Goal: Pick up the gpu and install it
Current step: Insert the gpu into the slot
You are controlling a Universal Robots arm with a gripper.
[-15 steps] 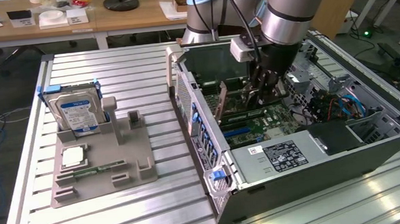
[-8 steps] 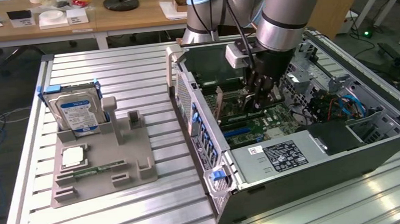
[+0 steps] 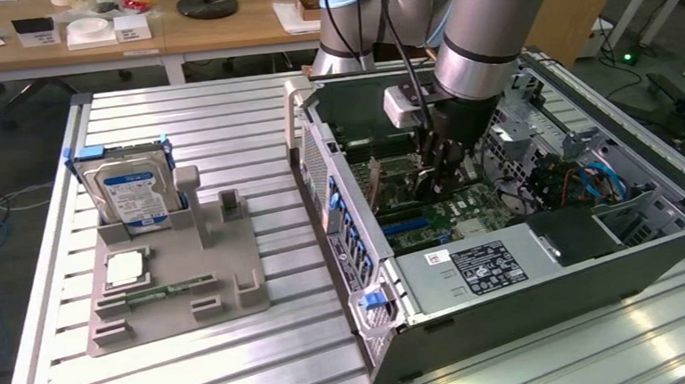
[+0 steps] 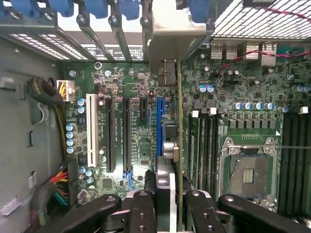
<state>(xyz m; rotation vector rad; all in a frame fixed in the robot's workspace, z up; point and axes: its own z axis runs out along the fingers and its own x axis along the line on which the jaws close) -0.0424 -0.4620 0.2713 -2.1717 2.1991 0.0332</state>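
Observation:
My gripper (image 3: 435, 179) reaches down into the open computer case (image 3: 323, 171) and is shut on the gpu (image 3: 374, 179). In the wrist view the gpu (image 4: 179, 121) is edge-on, a thin board running from my gripper (image 4: 170, 213) to its silvery end bracket (image 4: 172, 34) at the case's rear slots. The card hangs over the green motherboard (image 4: 141, 160), just beside the long blue slot (image 4: 159, 126) on the side toward the processor socket (image 4: 248, 170). Whether its edge touches the board I cannot tell.
A grey parts holder (image 3: 239, 252) stands on the slatted table at the exterior view's left, holding a hard drive (image 3: 134, 191), a processor (image 3: 125, 268) and a memory stick (image 3: 170, 290). The case's power supply (image 3: 478, 268), drive cage and cables (image 4: 48, 92) stand clear of the gripper.

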